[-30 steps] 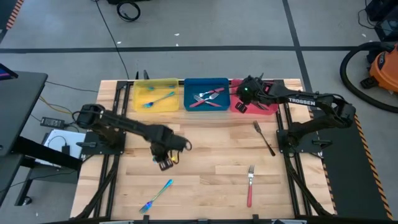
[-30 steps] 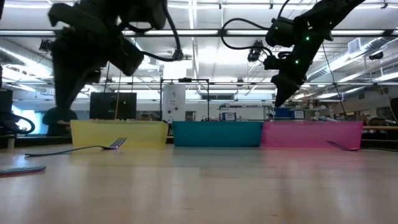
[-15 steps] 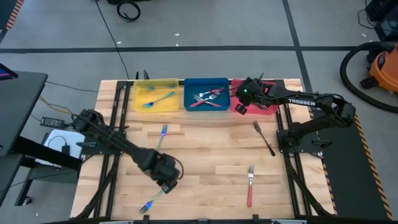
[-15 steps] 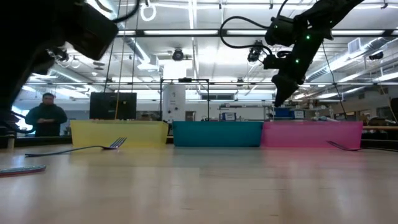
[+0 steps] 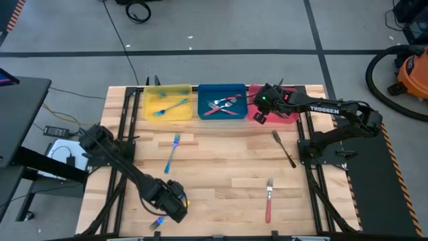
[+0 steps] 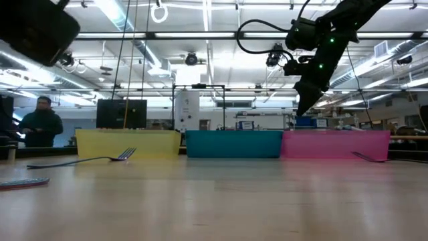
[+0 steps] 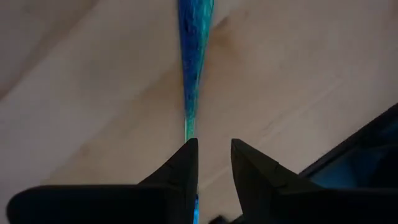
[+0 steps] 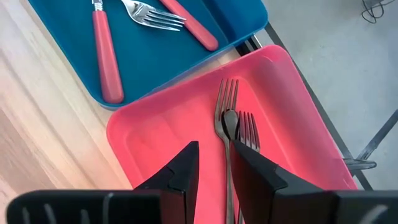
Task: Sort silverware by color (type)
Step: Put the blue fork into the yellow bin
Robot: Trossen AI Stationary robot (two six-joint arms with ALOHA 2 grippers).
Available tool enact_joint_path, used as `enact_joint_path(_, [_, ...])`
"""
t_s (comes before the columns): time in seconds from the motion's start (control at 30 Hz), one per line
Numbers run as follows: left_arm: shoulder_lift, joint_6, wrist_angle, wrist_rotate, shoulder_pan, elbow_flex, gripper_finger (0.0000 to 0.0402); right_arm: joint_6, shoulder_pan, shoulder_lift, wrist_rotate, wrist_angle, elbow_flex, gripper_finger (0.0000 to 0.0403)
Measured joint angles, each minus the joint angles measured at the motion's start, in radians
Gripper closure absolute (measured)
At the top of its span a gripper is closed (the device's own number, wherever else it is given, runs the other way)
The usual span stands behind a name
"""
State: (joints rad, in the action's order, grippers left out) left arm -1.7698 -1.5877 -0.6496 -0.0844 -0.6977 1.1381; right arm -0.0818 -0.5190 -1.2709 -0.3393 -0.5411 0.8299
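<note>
Sorting is judged partly done: trays already hold matched pieces. The left gripper (image 7: 209, 163), jaws slightly parted and empty, is poised directly over an iridescent blue-teal fork (image 7: 194, 59). The right gripper (image 8: 214, 165), narrowly parted, empty, is held above dark grey forks (image 8: 235, 134) in the pink tray (image 8: 155, 134).

Four forks are left on the table.

Yellow tray (image 5: 166, 89), blue tray (image 5: 223, 88), red tray (image 5: 294, 118)
</note>
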Motion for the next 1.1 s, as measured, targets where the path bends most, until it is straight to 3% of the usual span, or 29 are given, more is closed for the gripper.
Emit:
enact_joint_path(0.67, [-0.132, -0.025, 0.011, -0.067, -0.012, 0.005, 0.0308, 0.0, 0.0, 0.0, 0.043, -0.014, 0.0, 0.0304])
enact_joint_path(0.93, [-0.137, -0.024, -0.004, -0.064, -0.012, 0.003, 0.0389, 0.0, 0.0, 0.0, 0.047, -0.015, 0.0, 0.0304])
enact_joint_path(1.1, [-0.137, 0.007, -0.002, -0.063, -0.012, 0.003, 0.0392, 0.0, 0.0, 0.0, 0.047, -0.015, 0.0, 0.0304])
